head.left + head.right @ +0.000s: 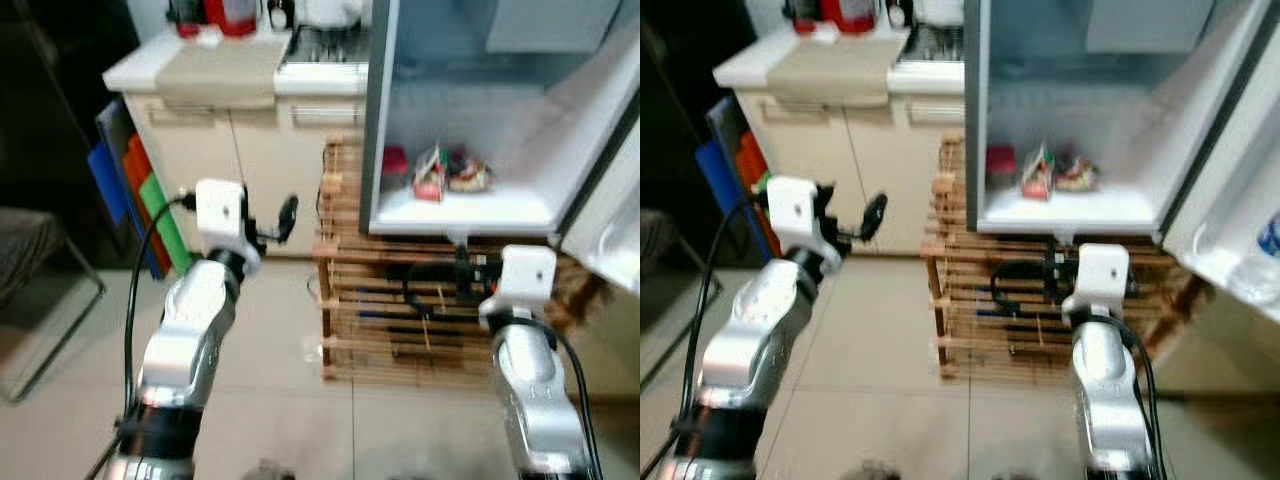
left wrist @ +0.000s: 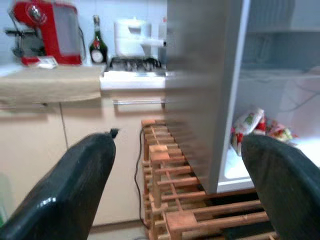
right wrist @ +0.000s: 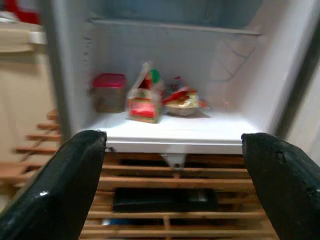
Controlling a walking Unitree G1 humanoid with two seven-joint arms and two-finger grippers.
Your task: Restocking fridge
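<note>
The fridge (image 1: 480,212) stands open on a wooden slat rack (image 1: 385,330). On its lowest shelf (image 3: 170,132) sit a red-lidded container (image 3: 109,92), a clear bag of packaged food (image 3: 145,100) and a colourful packet (image 3: 182,102). My left gripper (image 1: 275,225) is raised to the left of the fridge, open and empty, with its fingers (image 2: 75,190) wide apart. Low in front of the rack, just under the shelf edge, my right gripper (image 1: 445,272) is open too, and nothing lies between its fingers (image 3: 65,185).
The fridge door (image 1: 1240,200) swings out on the right, with a bottle (image 1: 1268,240) in its bin. A counter (image 1: 215,70) at the left back holds a red coffee machine (image 2: 47,32), a dark bottle (image 2: 98,46) and a white pot (image 2: 132,37). Coloured boards (image 1: 140,200) lean beside the cabinet.
</note>
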